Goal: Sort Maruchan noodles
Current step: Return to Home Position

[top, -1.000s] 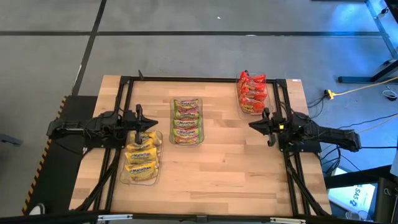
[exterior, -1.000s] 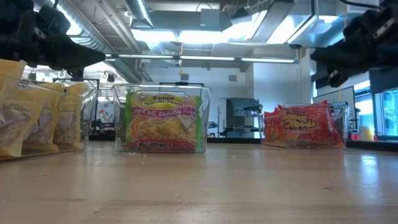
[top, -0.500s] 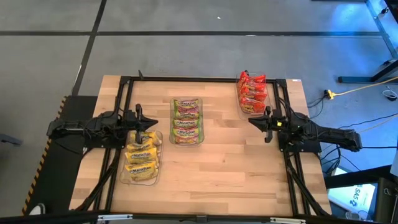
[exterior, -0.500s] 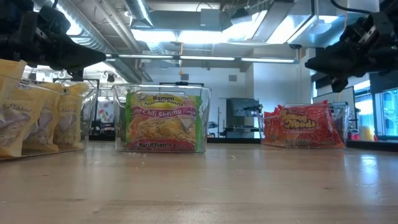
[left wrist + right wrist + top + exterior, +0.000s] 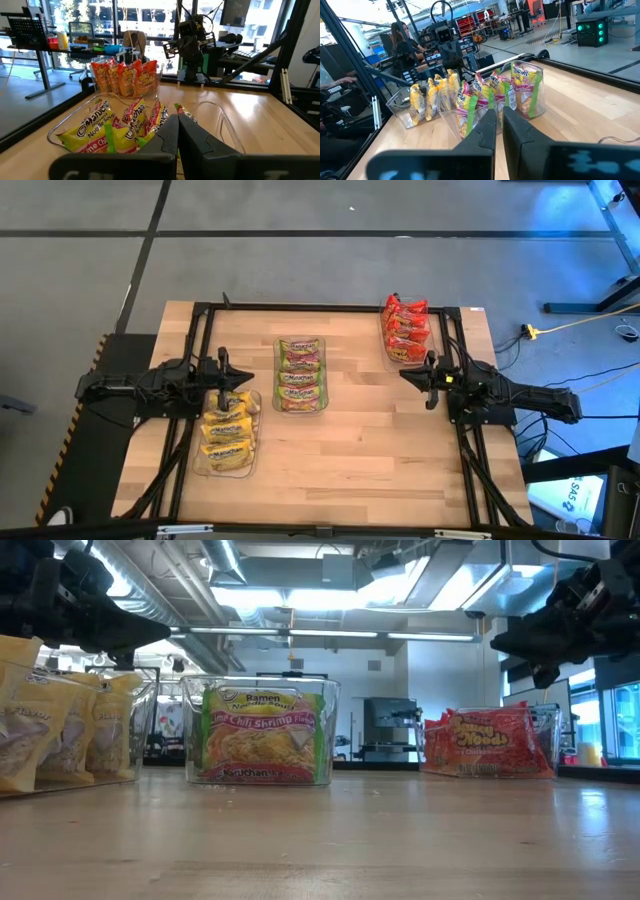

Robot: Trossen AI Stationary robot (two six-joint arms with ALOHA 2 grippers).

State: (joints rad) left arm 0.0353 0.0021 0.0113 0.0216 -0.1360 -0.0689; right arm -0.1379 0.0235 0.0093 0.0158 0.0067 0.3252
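Observation:
The Maruchan noodles sit upright in three clear bins. Yellow packets (image 5: pixel 227 438) fill the bin near the table's left edge, green ones (image 5: pixel 299 376) the middle bin, red ones (image 5: pixel 406 330) the bin at the far right. My left gripper (image 5: pixel 248 377) hovers shut over the far end of the yellow bin, empty. My right gripper (image 5: pixel 404 377) hovers shut just nearer than the red bin, also empty. The left wrist view shows the green packets (image 5: pixel 125 125) ahead of the left gripper (image 5: pixel 178 131). The right wrist view shows them (image 5: pixel 492 97) ahead of the right gripper (image 5: pixel 499 127).
Bare wooden tabletop (image 5: pixel 370 450) spreads across the near half and between the middle and right bins. A black frame (image 5: pixel 320 307) runs round the table's edges. In the right wrist view a person (image 5: pixel 400 35) sits beyond the table, in the room.
My right gripper has dropped a little and edged slightly toward the far edge, then held still. The packets and bins have stayed where they were.

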